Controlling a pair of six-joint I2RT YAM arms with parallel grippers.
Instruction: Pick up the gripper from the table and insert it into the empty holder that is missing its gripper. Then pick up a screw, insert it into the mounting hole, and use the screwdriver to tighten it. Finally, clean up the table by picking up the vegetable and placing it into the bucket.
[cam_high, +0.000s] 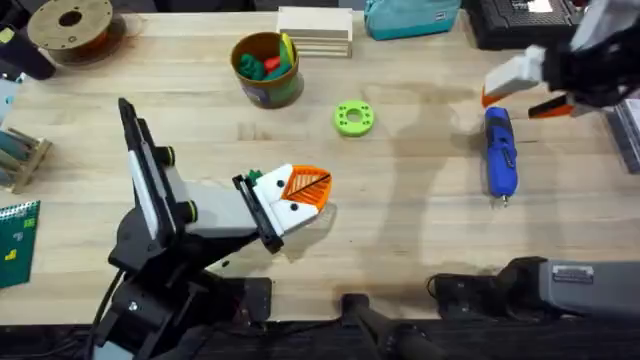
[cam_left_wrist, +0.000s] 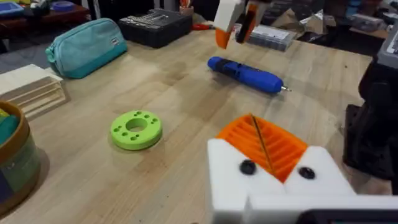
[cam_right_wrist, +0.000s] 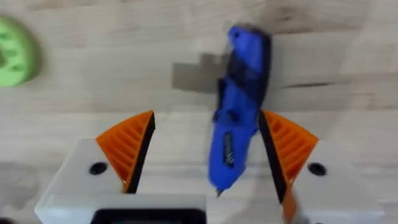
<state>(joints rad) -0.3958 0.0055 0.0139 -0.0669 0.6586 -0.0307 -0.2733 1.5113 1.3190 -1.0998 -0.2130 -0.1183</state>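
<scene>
Right gripper (cam_right_wrist: 205, 155) hung with jaws open over the blue screwdriver (cam_high: 500, 152), off-centre toward one pad, so closing could roll it; left gripper (cam_high: 300, 195) jaws closed, empty.

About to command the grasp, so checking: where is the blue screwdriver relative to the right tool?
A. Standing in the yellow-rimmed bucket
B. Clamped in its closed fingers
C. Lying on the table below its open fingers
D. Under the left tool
C: the screwdriver lies flat on the table, with the right tool spread open above it.
</scene>
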